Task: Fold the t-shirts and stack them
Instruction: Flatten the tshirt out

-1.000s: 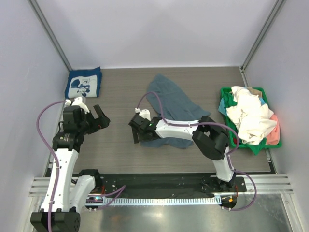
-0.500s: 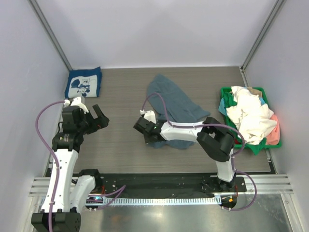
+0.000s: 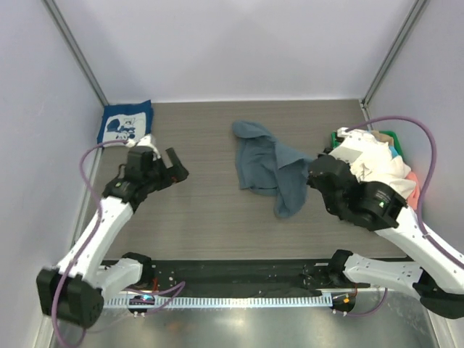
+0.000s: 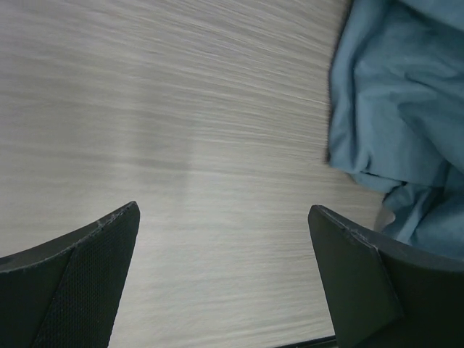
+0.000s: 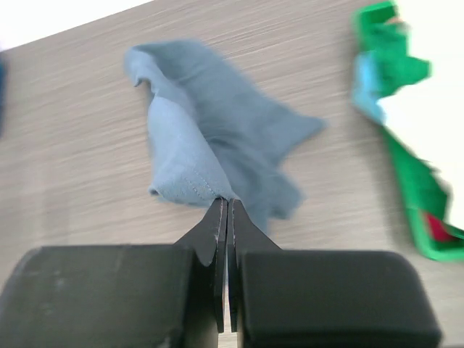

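We see the slate-blue t-shirt (image 3: 261,161) lying crumpled near the middle of the table (image 3: 206,214), with one edge drawn up and out towards the right. The right gripper (image 5: 225,205) has that edge. In its wrist view the two fingers are pressed tight together with a fold of blue cloth pinched at their tips, while the rest of the shirt hangs away from them and trails onto the wood. That view is somewhat blurred, so we cannot tell how much cloth sits between the fingers.

The left gripper (image 4: 223,209) hangs over bare wood left of the shirt with its fingers spread wide and nothing between them. From its wrist camera the shirt's bunched edge shows in the upper right corner, apart from both fingers.

We find the navy t-shirt (image 3: 125,125) folded flat in the far left corner, its white cartoon print facing up. At the right edge stands the green basket (image 3: 338,136), partly hidden behind the right arm and heaped with white and cream tees (image 3: 380,165)
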You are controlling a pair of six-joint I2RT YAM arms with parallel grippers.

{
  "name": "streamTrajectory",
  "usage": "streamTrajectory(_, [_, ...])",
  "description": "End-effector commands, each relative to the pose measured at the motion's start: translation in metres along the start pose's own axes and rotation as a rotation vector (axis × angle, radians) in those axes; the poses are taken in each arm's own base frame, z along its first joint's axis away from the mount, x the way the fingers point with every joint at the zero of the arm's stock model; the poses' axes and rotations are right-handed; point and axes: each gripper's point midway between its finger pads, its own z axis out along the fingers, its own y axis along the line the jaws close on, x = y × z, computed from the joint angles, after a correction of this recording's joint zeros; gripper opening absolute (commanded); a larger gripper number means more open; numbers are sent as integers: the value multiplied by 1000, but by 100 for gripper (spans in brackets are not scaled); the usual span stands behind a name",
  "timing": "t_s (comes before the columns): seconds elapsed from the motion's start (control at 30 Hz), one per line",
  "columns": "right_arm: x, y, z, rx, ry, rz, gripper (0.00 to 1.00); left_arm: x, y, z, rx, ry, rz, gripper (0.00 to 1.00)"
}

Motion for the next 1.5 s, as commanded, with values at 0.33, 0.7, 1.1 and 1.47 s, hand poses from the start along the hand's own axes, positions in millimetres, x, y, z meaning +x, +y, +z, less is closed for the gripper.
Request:
streamTrajectory(0.33, [19,-63,6,206,6,-118,1,20,-140,171,191,67,23,92])
streamTrajectory(0.7, [53,-46,20,134,99,-148,1,-11,-172,296,158,49,8,86])
streamTrajectory(1.1, [57,-42,38,158,112,-193,1,-20,-182,363,172,52,-165,56])
streamTrajectory(1.47, [45,-58,42,202,106,-181,1,-59,-186,330,211,23,-151,0])
